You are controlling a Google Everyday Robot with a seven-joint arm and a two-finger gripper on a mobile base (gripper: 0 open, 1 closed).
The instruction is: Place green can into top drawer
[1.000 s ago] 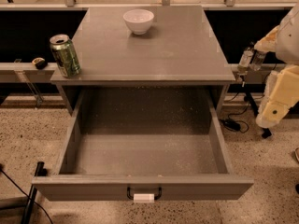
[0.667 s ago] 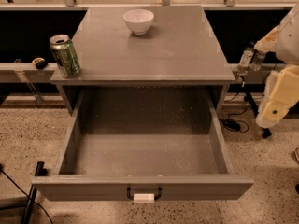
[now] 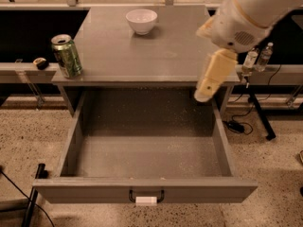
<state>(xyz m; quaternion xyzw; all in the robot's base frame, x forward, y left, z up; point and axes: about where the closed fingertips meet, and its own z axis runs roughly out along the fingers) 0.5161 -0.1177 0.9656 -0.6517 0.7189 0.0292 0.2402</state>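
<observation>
The green can stands upright at the front left corner of the grey cabinet top. It has a silver top and pale markings. The top drawer is pulled fully out below, with nothing on its speckled grey inside; its front panel carries a dark handle and a white label. My gripper hangs from the white arm over the cabinet's front right edge, above the drawer's back right corner. It is far to the right of the can and holds nothing that I can see.
A white bowl sits at the back middle of the cabinet top. Two small bottles stand on a ledge to the right. Cables and a stand leg lie on the speckled floor at the right.
The arm has swung left from the right edge of the view and now hangs over the cabinet's right front edge. The can, bowl and drawer have not moved.
</observation>
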